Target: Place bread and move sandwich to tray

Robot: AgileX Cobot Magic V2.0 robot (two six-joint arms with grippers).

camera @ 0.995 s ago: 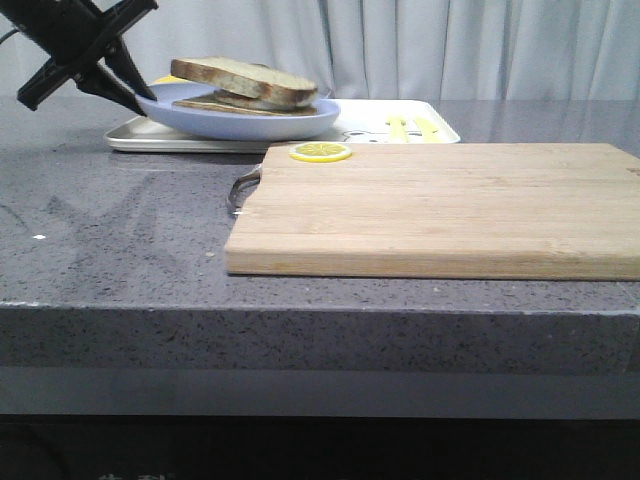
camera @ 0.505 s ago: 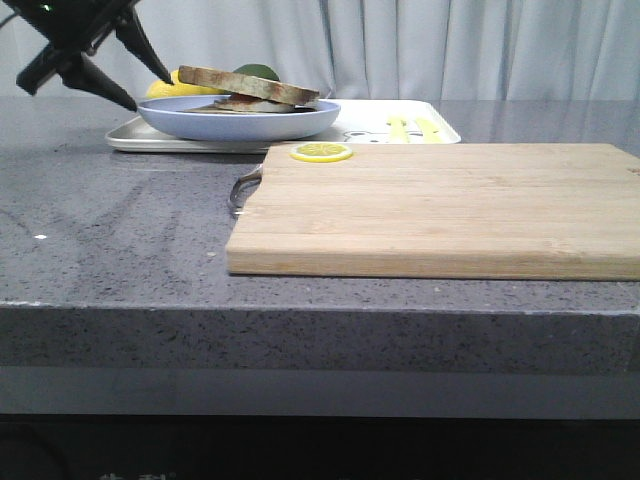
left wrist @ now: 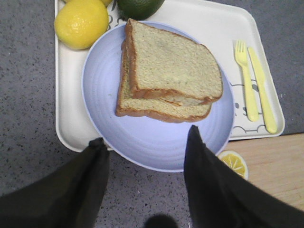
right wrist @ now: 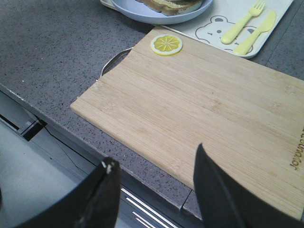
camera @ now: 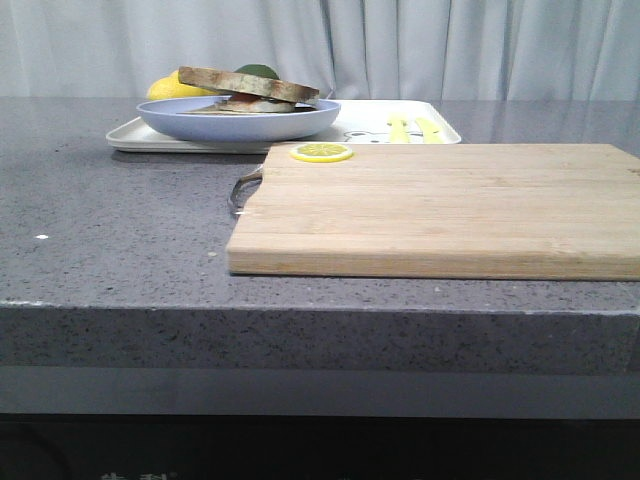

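Observation:
The bread [left wrist: 175,64] lies as the top slice on the sandwich [left wrist: 156,111], covering the egg almost fully. The sandwich sits on the light-blue plate [left wrist: 142,142], which stands on the left part of the white tray [left wrist: 71,128]. In the front view the bread [camera: 248,84], plate [camera: 200,122] and tray [camera: 370,120] are at the back left. My left gripper [left wrist: 145,135] is open and empty above the plate's near rim. My right gripper [right wrist: 156,154] is open and empty above the table's front edge. Neither gripper shows in the front view.
A wooden cutting board [camera: 450,205] lies in front of the tray, with a lemon slice [camera: 320,152] at its far left corner. A lemon [left wrist: 80,21] and a green fruit [left wrist: 140,5] sit on the tray behind the plate. A yellow fork and knife [left wrist: 246,80] lie on the tray's right part.
My left gripper was at the plate's left rim, then rose away and left the front view. The plate with the sandwich stays on the tray.

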